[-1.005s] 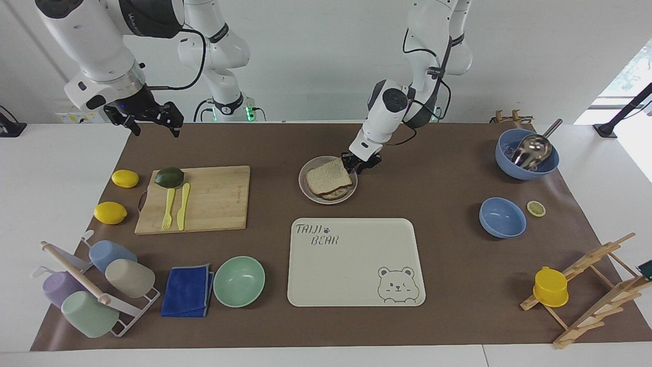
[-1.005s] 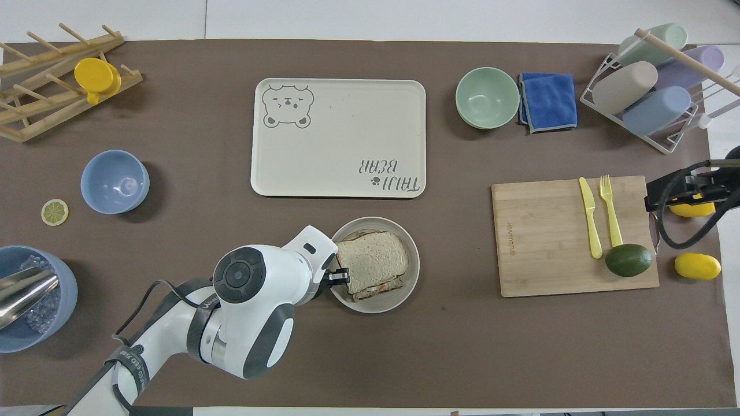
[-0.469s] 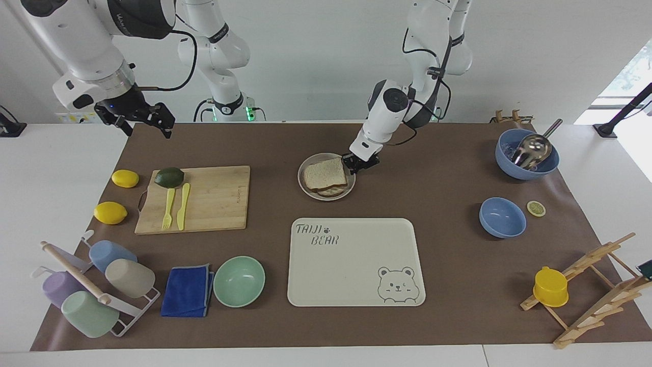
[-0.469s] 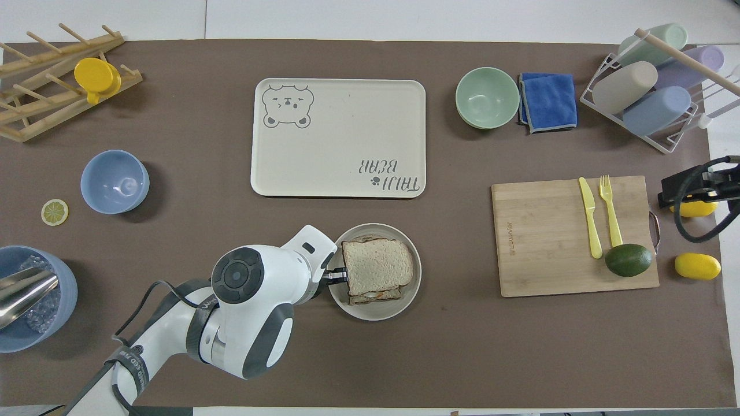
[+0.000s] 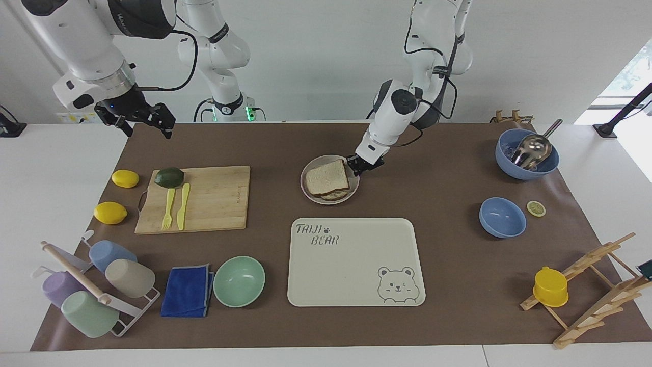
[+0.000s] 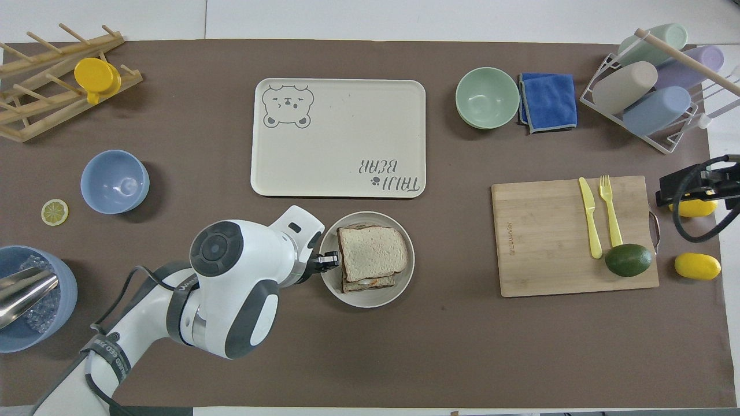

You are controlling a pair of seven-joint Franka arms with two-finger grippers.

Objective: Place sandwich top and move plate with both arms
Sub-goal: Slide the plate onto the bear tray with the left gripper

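Note:
The plate [image 5: 331,202] is held just above the brown mat between the robots and the cream tray, and also shows in the overhead view [image 6: 370,301]. The sandwich top [image 5: 327,176] lies flat on the lower sandwich layers in the plate, and is seen from above too [image 6: 372,252]. My left gripper [image 5: 358,168] is low at the plate's rim on the side toward the left arm's end, shut on that rim [image 6: 328,261]. My right gripper [image 5: 145,122] hangs open and empty in the air over the mat's corner at the right arm's end, above a lemon [image 6: 694,185].
The cream bear tray [image 6: 338,138] lies just farther from the robots than the plate. A cutting board [image 6: 543,237] with an avocado, a yellow fork and a knife lies toward the right arm's end. A mint bowl [image 6: 487,97], blue bowls [image 6: 114,181] and racks ring the mat.
The plate with the sandwich has shifted a little toward the tray and the left arm's end, with my left gripper on its rim. My right gripper drew slightly outward, then stayed still.

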